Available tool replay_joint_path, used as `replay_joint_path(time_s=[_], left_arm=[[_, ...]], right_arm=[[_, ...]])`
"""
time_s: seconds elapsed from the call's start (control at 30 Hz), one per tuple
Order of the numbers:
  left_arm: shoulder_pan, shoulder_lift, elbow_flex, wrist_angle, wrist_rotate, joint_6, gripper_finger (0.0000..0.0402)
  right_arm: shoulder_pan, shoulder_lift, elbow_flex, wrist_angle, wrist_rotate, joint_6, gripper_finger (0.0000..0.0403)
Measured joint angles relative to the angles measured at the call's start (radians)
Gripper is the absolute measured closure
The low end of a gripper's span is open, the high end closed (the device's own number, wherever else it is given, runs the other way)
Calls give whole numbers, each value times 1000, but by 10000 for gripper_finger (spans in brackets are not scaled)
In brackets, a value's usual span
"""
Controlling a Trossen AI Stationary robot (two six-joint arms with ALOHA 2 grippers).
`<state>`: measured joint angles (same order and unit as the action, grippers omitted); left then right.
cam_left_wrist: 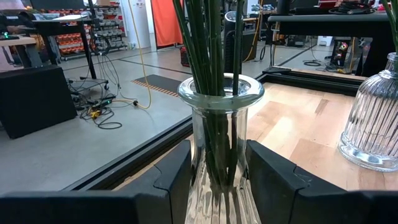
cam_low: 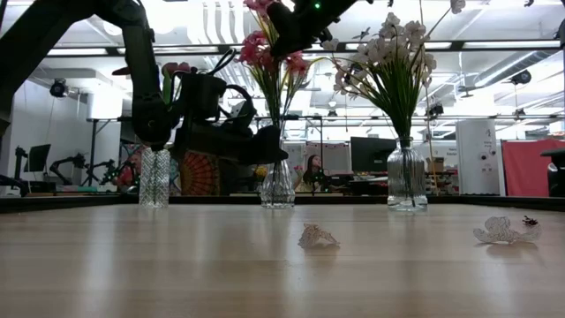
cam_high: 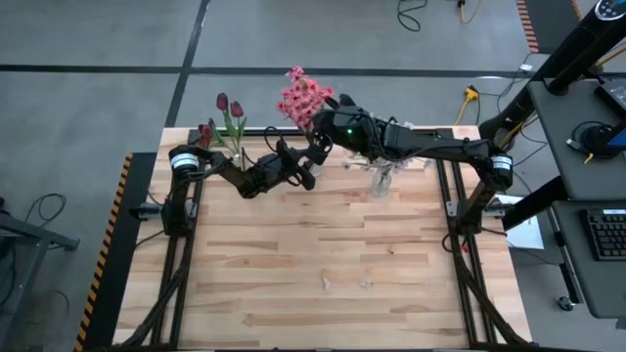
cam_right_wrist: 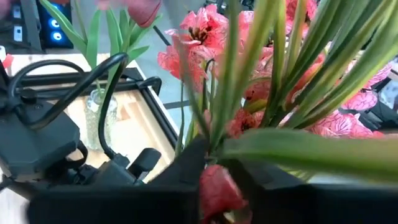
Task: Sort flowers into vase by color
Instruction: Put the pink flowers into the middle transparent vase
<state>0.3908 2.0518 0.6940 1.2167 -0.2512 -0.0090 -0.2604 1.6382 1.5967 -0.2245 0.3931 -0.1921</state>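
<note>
Fingers (cam_left_wrist: 174, 180) of the left gripper (cam_left_wrist: 219, 186) stand narrow on either side of the middle vase (cam_left_wrist: 221, 155), pressed against or just beside its glass body; the stems (cam_left_wrist: 208, 56) inside rise straight up through the mouth. The right gripper (cam_right_wrist: 214, 180) appears closed on a pink bloom (cam_right_wrist: 214, 190) among the stems of the pink flowers (cam_high: 303, 98); exact pad contact is hidden by leaves.

On the table, taken from above, the pink bunch sits at about 12 o'clock from the table centre. The dark red tulips (cam_high: 230, 108) stand in the patterned vase (cam_low: 154, 177) at 10 o'clock, and the white sprays (cam_low: 393, 57) stand in the ribbed vase (cam_low: 407, 177) toward 1 o'clock. Two loose scraps (cam_low: 318, 237) lie on the wooden table (cam_high: 323, 264) near 6 o'clock.

Step in hand, by judgement: seating or adjusting a pink stem in the middle vase while the left arm steadies the glass. The next move calls for a straight descent along the stem axis, then release without dragging neighbouring stems.

The bunch's long axis is vertical, blooms up, fanning slightly.
</note>
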Motion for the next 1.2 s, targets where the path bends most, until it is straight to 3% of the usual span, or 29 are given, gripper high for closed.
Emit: replay_joint_path(time_s=[0.13, 0.57, 1.2], left_arm=[[0, 0, 0, 0, 0, 0, 281], [0, 0, 0, 0, 0, 0, 281], [0, 0, 0, 1, 6, 4, 281]], right_arm=[[0, -4, 0, -2, 0, -8, 388], [3, -58, 0, -49, -9, 48, 390], [0, -2, 2, -140, -60, 122, 390]])
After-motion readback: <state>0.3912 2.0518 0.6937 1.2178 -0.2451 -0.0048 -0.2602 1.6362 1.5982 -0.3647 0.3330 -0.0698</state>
